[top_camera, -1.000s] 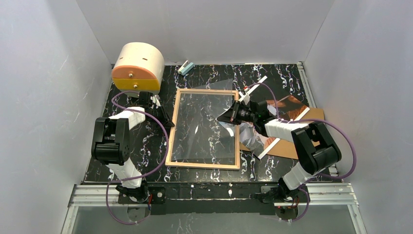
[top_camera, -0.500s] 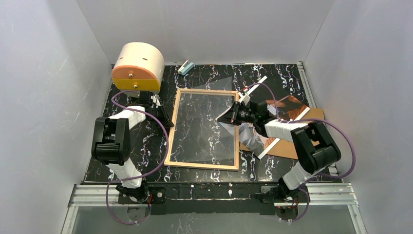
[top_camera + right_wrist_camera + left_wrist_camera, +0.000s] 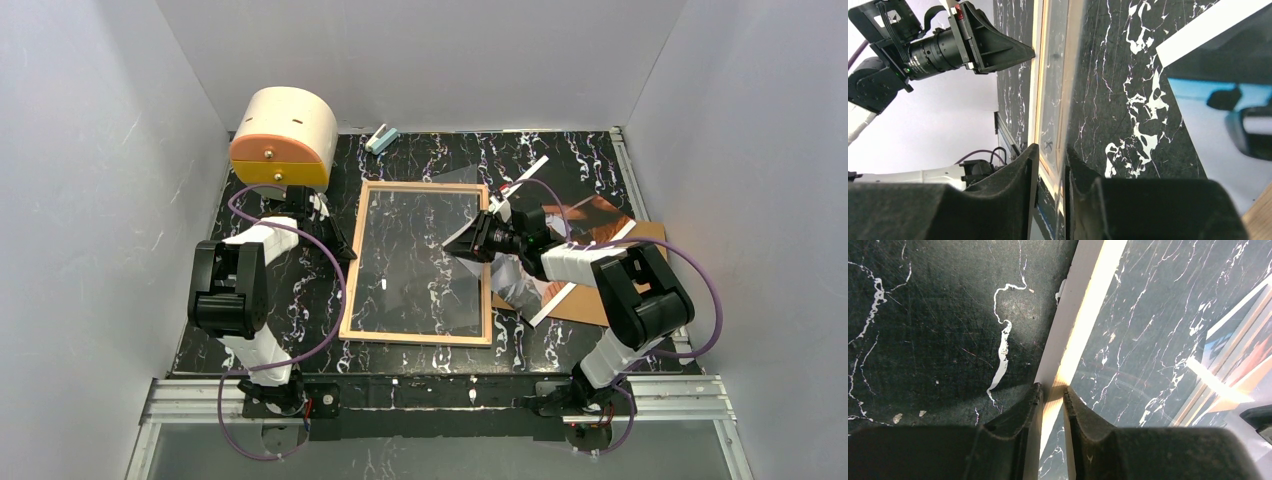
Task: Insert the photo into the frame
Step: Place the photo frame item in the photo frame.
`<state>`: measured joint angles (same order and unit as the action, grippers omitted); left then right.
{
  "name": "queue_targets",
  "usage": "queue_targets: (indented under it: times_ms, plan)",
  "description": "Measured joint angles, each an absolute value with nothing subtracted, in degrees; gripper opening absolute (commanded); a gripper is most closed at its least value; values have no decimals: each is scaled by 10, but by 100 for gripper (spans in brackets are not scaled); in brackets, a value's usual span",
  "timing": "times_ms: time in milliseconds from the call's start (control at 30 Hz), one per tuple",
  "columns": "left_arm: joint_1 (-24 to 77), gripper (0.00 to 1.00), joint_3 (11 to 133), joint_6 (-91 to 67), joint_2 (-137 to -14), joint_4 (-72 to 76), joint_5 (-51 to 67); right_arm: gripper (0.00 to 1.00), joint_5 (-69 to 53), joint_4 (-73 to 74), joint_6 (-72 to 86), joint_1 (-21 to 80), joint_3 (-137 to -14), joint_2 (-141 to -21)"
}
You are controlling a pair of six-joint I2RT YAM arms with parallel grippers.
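Only the right arm point(image 3: 640, 300) has shifted, edging slightly left since a second ago; the frame point(image 3: 415, 338) lies on the black marbled surface point(image 3: 560, 160), glass pane up; the left pincer point(image 3: 1053, 388) is clenched on its left rail; the right pincer point(image 3: 1052, 150) is at the clear pane's edge, inside the right rail and above the frame, though whether it grips or has let go I cannot tell; the photo point(image 3: 600, 212) rests to the frame's right on a brown backing board point(image 3: 590, 310), partly under the right arm.

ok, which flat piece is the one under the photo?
The backing board: plain brown, sticking out from under the photo on the right. The frame, light wood rim around clear glass, lies to their left.
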<state>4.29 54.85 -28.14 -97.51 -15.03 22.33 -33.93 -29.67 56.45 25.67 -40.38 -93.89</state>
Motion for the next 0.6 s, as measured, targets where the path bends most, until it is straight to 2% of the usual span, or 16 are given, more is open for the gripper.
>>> queue_targets:
  times_ms: [200, 333, 600]
  plan:
    - [43, 18, 548, -281, -975, -150, 223, 49, -331, -278, 576, 257, -404, -940]
    - [43, 20, 549, -281, -975, -150, 223, 49, -327, -256, 577, 257, -404, -942]
    - [44, 32, 548, -270, -981, -150, 225, 47, -323, -226, 576, 257, -418, -965]
